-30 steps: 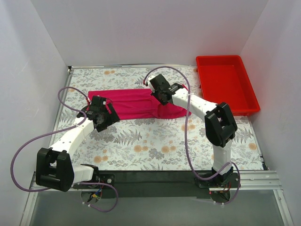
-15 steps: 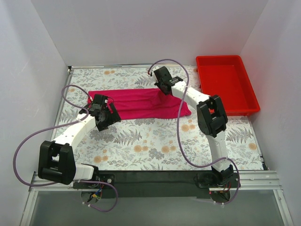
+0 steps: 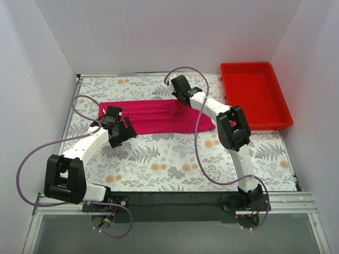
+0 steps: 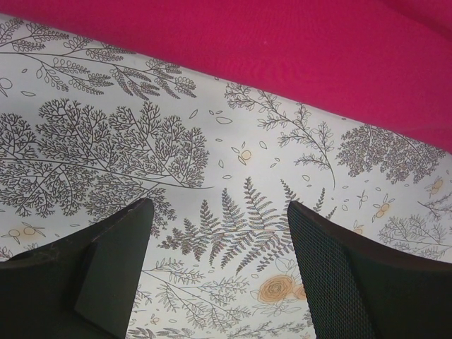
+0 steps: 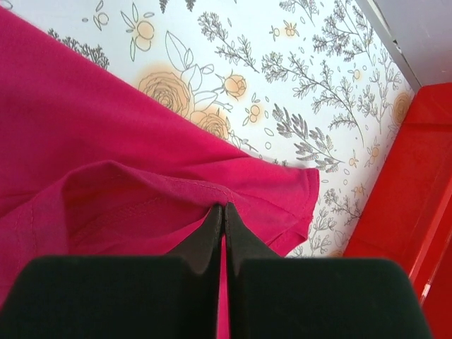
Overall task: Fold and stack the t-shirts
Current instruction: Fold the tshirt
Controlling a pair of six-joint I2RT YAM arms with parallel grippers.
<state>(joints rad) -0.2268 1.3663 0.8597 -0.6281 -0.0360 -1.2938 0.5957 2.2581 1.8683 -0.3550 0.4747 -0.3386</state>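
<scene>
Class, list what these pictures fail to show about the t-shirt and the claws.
Top view: the right arm covers part of the t-shirt.
Left wrist view: the top edge cuts the t-shirt off.
Right wrist view: the shut right claw hides whether cloth is pinched.

**A:** what's actually sitting on that floral-print table point(image 3: 175, 159)?

**B:** just two things. pink t-shirt point(image 3: 153, 116) spread right under the right gripper point(image 5: 224, 208), its near edge just ahead of the left gripper point(image 4: 219, 212). red bin point(image 3: 254, 98) off to the right gripper's right, not touching the shirt.
</scene>
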